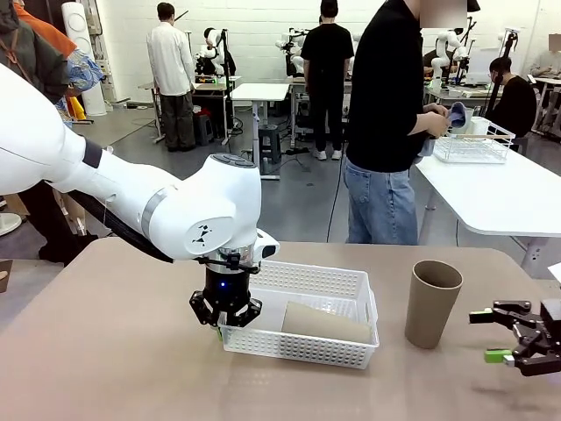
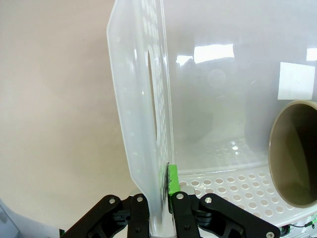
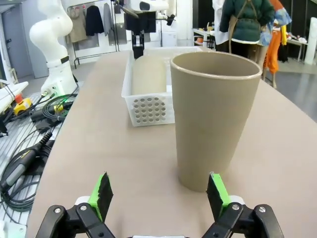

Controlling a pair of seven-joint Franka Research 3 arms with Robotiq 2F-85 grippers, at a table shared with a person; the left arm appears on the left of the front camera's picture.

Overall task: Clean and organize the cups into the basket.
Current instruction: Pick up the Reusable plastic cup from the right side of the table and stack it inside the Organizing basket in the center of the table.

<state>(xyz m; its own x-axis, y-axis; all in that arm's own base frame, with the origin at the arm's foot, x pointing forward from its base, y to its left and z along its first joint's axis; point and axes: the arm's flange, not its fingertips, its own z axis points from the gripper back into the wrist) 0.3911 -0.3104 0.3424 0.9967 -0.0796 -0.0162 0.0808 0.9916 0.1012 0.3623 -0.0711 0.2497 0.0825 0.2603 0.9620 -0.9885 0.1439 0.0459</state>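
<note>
From the robot's side, the front camera is looking across the table (image 1: 105,351). The left wrist camera is hugging the basket (image 2: 133,124) wall; the right one is facing it from farther off.

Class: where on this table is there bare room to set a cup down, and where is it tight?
Bare: the table stretch left of the basket, and the basket floor between its left wall and the lying cup. Crowded: the left gripper clamps that wall; the gap between basket and upright cup is narrow, with the open right gripper beside it.
</note>
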